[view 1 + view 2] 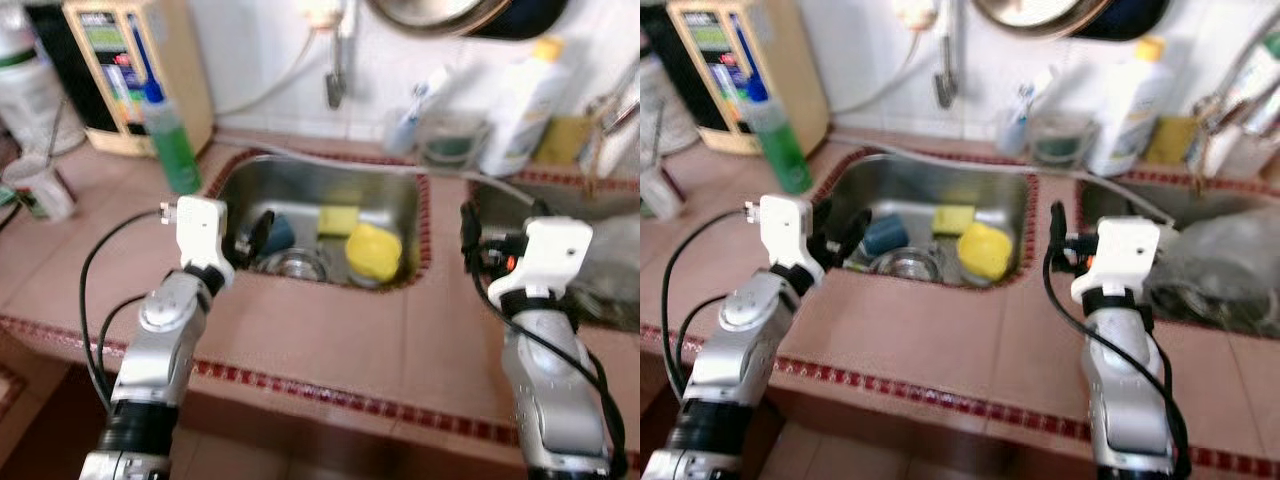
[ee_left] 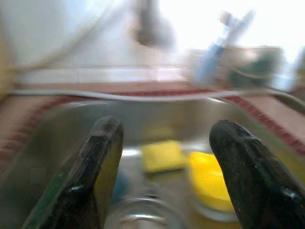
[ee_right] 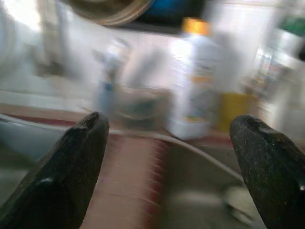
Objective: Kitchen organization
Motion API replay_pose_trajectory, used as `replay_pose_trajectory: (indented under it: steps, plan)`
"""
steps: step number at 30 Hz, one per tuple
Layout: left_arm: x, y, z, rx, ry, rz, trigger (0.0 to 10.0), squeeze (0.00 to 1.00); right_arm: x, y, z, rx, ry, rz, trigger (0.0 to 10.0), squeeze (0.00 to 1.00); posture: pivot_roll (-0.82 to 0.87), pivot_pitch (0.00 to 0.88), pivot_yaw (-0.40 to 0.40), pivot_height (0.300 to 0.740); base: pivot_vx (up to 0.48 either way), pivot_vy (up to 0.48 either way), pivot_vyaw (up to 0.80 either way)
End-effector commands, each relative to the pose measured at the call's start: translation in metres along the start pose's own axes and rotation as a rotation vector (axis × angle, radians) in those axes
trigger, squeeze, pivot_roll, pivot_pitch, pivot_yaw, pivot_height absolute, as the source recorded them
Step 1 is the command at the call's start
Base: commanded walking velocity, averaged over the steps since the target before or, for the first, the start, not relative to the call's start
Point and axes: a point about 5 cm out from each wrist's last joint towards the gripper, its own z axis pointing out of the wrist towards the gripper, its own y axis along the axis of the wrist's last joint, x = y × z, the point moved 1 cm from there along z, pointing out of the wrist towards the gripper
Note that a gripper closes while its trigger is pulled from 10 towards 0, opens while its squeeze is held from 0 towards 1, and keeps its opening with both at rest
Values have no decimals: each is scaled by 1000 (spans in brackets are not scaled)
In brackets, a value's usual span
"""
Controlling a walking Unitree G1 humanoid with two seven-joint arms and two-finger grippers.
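A steel sink (image 1: 320, 172) is set into the pink tiled counter. Inside it lie a flat yellow sponge (image 1: 338, 219), a rounded yellow cup (image 1: 373, 252), a blue cup (image 1: 277, 232) and a clear glass (image 1: 297, 264). My left gripper (image 1: 250, 236) hangs over the sink's left rim, open and empty; in the left wrist view its fingers (image 2: 97, 171) frame the sponge (image 2: 162, 155) and the yellow cup (image 2: 209, 181). My right gripper (image 1: 470, 240) is open and empty over the counter strip between the two sinks, pointing toward a white bottle (image 3: 195, 90).
A green bottle (image 1: 172, 140) stands by the sink's left corner, with a beige appliance (image 1: 130, 70) behind it and a cup (image 1: 40, 190) at far left. A faucet (image 1: 335, 70) hangs above. Bottles (image 1: 525, 105) line the back wall. A second sink (image 1: 600, 265) holds grey items.
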Motion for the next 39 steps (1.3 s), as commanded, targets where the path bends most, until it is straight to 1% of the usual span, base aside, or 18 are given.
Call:
replay_pose_trajectory:
  steps: [1, 3, 5, 11, 17, 20, 27, 39]
  plan:
    - [-1, 4, -2, -7, -15, 18, 10000, 0, 0, 0, -2, 7, 3, 2, 10000, 0, -117, 83, 70, 740, 0, 0, -712]
    - [-1, 3, -2, -6, -18, 16, 10000, 0, 0, 0, -3, 13, 3, 1, 10000, 0, -118, 86, 69, 740, 0, 0, -712]
    - [-2, 4, -4, -9, -26, 36, 10000, 0, -2, -1, -5, 23, 2, -8, 10000, 0, -119, 93, 67, 740, 0, 0, -716]
    - [-1, 7, -5, -13, -22, 49, 10000, 0, -5, 1, -5, 17, 6, -14, 10000, 0, -121, 109, 59, 740, 0, 0, -697]
    - [-5, 8, -11, -13, -50, 89, 10000, 0, -7, 3, -9, 12, 12, -24, 10000, 0, -122, 130, 54, 740, 0, 0, 0]
    - [-6, 5, -16, 1, -57, 77, 10000, 0, -7, 4, -13, 14, 16, -23, 10000, 0, -125, 146, 53, 740, 0, 0, 0]
    - [-5, 5, -19, 5, -56, 85, 10000, 0, -6, 4, -16, 22, 24, -19, 10000, 0, -120, 162, 49, 740, 0, -417, 0]
    - [-3, 2, -31, 38, -40, 87, 10000, 0, -3, 4, -26, 44, 34, -8, 10000, 0, -113, 203, 51, 740, 0, -480, 0]
